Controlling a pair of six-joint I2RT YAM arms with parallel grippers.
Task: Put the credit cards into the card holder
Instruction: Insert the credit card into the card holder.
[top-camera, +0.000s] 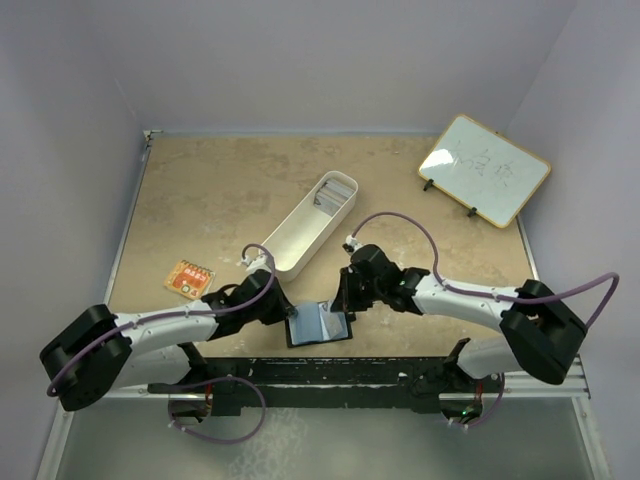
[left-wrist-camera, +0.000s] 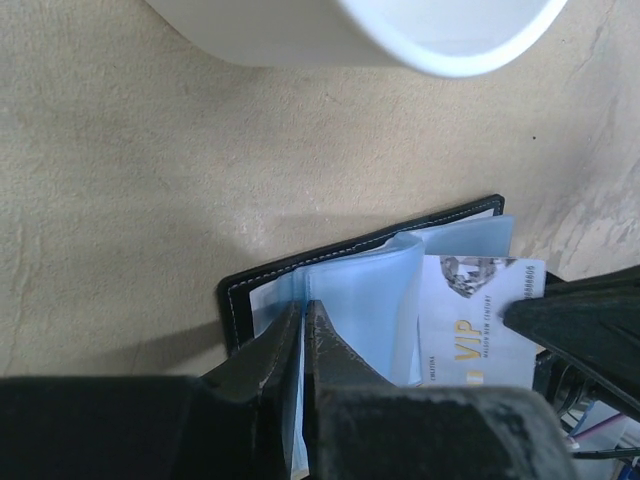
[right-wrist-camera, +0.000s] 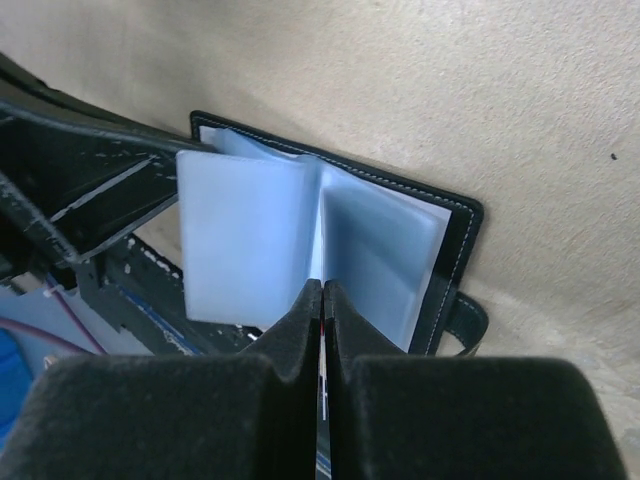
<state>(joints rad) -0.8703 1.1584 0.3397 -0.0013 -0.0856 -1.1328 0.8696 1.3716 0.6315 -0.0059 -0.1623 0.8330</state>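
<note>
The left pincer (left-wrist-camera: 303, 322) pinches a blue-grey plastic sleeve (left-wrist-camera: 350, 300) of the open black folding card holder (top-camera: 318, 327) at the bench's (top-camera: 200, 190) near edge. The right pincer (right-wrist-camera: 321, 296) grips a white VIP-printed plastic card (left-wrist-camera: 470, 320) beside the pocket. Hold the sleeve apart and slide the card in flat. Farther off, the long white oblong tray (top-camera: 300, 238) holds grey cards (top-camera: 335, 192) at its far end.

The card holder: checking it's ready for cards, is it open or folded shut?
Open: the card holder lies spread, black cover down, its blue-grey sleeves fanned upward.

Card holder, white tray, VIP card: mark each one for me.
card holder (right-wrist-camera: 460, 260), right wrist view, black stitched cover edge.
white tray (top-camera: 300, 235), top external view, bare inner floor.
VIP card (left-wrist-camera: 468, 305), left wrist view, printed face.
</note>
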